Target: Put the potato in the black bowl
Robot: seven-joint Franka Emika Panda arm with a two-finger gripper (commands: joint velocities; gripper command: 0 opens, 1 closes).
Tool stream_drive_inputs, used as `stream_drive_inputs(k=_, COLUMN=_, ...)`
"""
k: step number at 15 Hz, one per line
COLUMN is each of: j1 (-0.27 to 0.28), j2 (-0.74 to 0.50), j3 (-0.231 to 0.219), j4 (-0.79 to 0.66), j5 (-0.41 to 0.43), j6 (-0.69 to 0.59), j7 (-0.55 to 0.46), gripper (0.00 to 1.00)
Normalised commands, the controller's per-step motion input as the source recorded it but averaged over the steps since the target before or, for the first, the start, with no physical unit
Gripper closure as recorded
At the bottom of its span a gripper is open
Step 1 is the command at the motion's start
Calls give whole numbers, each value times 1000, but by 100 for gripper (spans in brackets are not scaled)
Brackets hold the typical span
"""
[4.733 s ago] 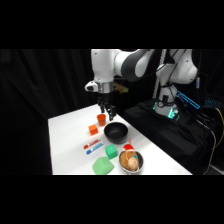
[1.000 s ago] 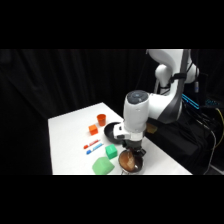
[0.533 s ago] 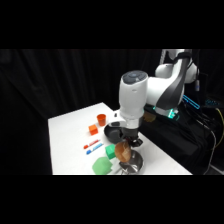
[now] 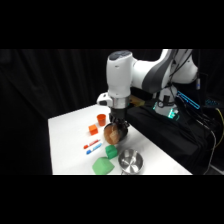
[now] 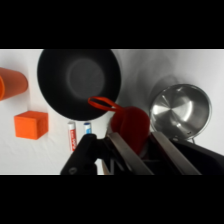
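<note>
My gripper (image 4: 116, 131) is shut on the potato (image 4: 113, 135), a brown rounded lump held just above the table. In the wrist view the potato (image 5: 129, 123) looks reddish between the two fingers of the gripper (image 5: 132, 132), and a thin red loop (image 5: 102, 103) sticks out from it over the bowl's rim. The black bowl (image 5: 79, 80) lies empty just beyond the potato in the wrist view. The gripper and potato hide it in the side view.
The empty metal bowl (image 4: 130, 161) (image 5: 180, 110) stands beside the gripper. An orange cup (image 4: 101, 119) (image 5: 10, 84), an orange cube (image 4: 93, 129) (image 5: 31, 124), red and blue markers (image 4: 92, 146) (image 5: 71, 135) and two green pieces (image 4: 102, 165) surround them. Table edges run close by.
The gripper has lifted the potato out of the metal bowl and carried it back and left, toward the black bowl. The metal bowl is now empty.
</note>
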Motion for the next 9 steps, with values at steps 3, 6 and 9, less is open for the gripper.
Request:
stream_drive_inputs(k=3, j1=-229, j2=-404, j3=-108, j4=-330, j5=22, j6=-29, j7=-234, gripper=97)
stream_drive_inputs(k=6, j1=-144, j2=-308, j3=-54, j4=-334, j5=59, j6=14, j7=-207, gripper=97)
stream_drive_inputs(k=9, j1=-66, j2=-154, j3=-10, j4=-274, j5=95, j6=77, j7=-169, gripper=97)
